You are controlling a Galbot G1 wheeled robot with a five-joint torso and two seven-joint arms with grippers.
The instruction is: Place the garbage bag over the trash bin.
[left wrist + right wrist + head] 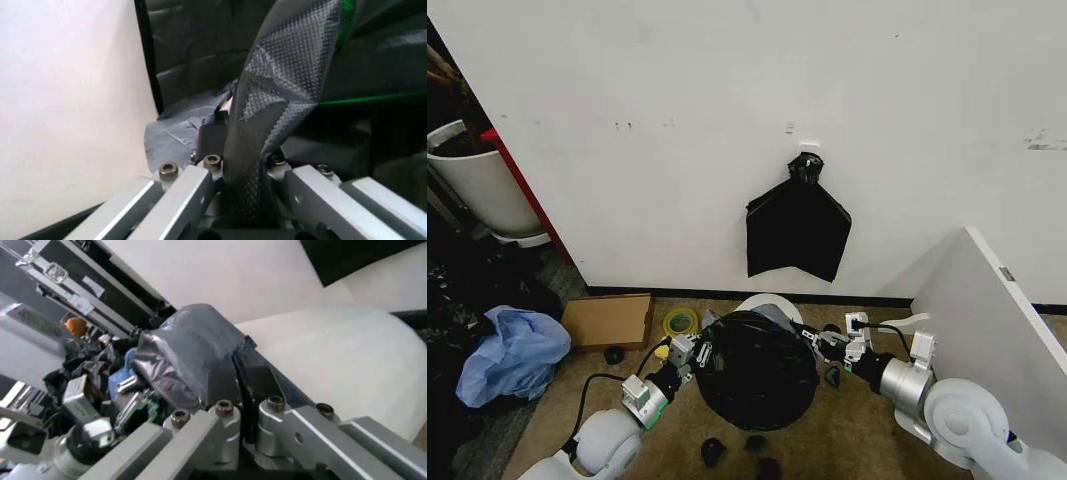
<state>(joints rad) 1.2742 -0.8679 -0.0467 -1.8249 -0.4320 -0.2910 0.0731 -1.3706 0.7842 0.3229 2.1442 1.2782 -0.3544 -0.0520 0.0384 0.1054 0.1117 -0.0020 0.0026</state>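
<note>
**Bag stretched between both pincers above the bin**

Nearest me, low in the head view, my two arms reach in from either side toward the garbage bag (pixel 757 368), which bulges as a glossy black dome between them. My left gripper (pixel 689 352) is clamped on the bag's left edge; the left wrist view shows a strip of textured black film (pixel 267 125) pinched tight between the jaws. My right gripper (pixel 830 345) is closed on the opposite edge, with a crumpled fold of the film (pixel 187 355) bunched against its fingers (pixel 223 382).

I judge this two-sided hold is meant to keep the mouth spread wide enough to pass over the rim. The trash bin (pixel 772 305) sits on the floor just behind the bag, by the wall; a sliver of its white rim peeks past the plastic. The film appears draped over much of the opening, though I cannot tell whether it has seated around the rim.
</note>
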